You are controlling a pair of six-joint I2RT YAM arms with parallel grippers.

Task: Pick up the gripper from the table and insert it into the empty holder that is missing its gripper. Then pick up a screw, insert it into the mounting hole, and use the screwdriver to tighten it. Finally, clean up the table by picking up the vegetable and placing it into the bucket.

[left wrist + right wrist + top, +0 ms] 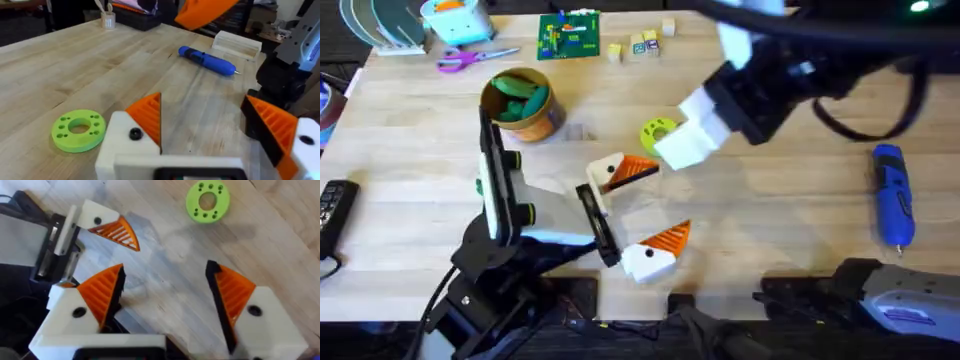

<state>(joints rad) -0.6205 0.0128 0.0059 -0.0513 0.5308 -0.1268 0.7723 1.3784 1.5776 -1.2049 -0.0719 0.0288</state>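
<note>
Seen from overhead, the left tool [632,215] lies low over the wooden surface [790,210] with its orange-tipped white fingers spread wide apart and nothing between them. The right tool [685,140] hangs above the middle, large and blurred there; its own wrist view shows its two orange-padded fingers [102,295] parted and empty.

The overhead view alone takes in the bucket [525,105], which stands toward the far left with green vegetables inside. The blue screwdriver [892,195] lies at the right side of the surface, well apart from both tools; the left wrist view shows it lying flat [207,60] with its bit pointing away from a clear plastic box [237,45]. A lime-green disc with holes [658,130] lies flat near the middle, partly covered overhead by the right tool, and plain in both wrist views [208,201].

Far off lie scissors [470,58], a green circuit board [570,36] and small blocks [640,45].
</note>
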